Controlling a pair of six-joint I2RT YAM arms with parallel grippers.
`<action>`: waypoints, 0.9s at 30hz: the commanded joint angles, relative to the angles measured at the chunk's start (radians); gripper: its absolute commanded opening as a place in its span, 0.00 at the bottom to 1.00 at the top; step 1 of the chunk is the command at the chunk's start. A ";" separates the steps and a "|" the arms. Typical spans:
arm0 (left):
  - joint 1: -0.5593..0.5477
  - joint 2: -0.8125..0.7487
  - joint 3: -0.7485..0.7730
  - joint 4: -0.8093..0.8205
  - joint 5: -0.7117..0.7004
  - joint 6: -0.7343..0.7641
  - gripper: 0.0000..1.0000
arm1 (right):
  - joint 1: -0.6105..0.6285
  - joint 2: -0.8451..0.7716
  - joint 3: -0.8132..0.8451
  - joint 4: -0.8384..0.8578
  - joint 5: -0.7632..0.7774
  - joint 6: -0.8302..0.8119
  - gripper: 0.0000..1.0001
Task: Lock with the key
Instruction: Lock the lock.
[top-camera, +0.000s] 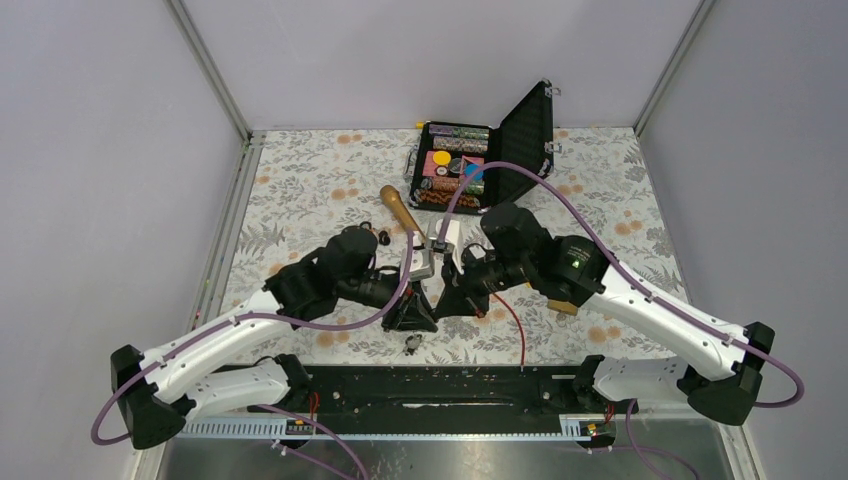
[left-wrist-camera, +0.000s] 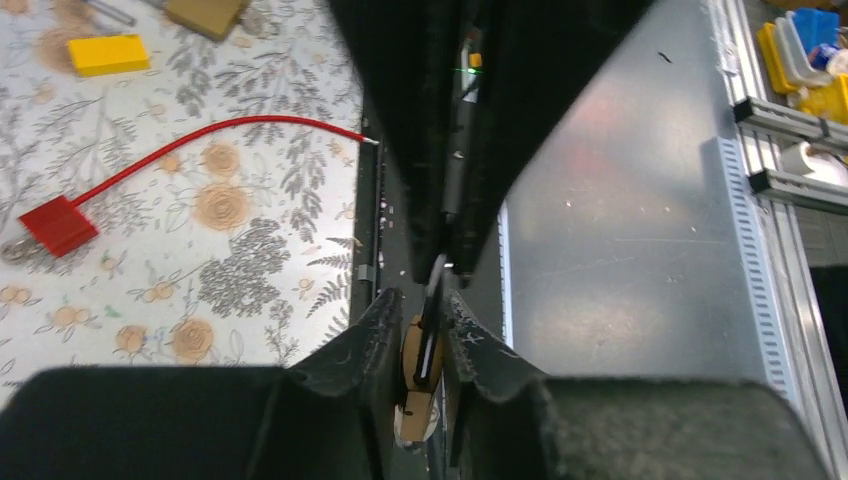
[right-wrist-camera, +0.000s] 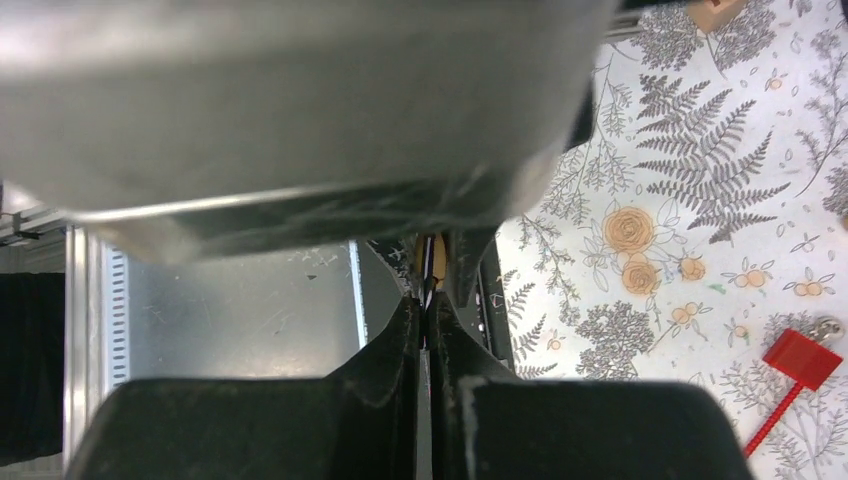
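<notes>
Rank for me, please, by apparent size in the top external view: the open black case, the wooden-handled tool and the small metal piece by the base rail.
1. open black case, clearly the largest, though it lies farthest from the camera.
2. wooden-handled tool.
3. small metal piece, the smallest.

I see overhead cam high behind bases, looking down; both wrist cams tight, sharing red tag (left-wrist-camera: 58, 225) on counter (left-wrist-camera: 250, 150).

Open black case (top-camera: 527, 128), wooden handle (top-camera: 400, 208), red tag (left-wrist-camera: 58, 225), yellow block (left-wrist-camera: 108, 54)
</notes>
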 joint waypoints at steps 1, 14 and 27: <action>-0.004 0.020 0.056 0.035 0.039 0.009 0.08 | -0.005 -0.011 0.061 0.066 -0.028 0.069 0.00; -0.002 -0.086 0.053 0.179 -0.177 -0.138 0.00 | -0.054 -0.200 -0.108 0.296 0.090 0.228 0.85; -0.001 -0.178 0.008 0.623 -0.477 -0.391 0.00 | -0.054 -0.267 -0.492 1.149 0.130 0.488 0.89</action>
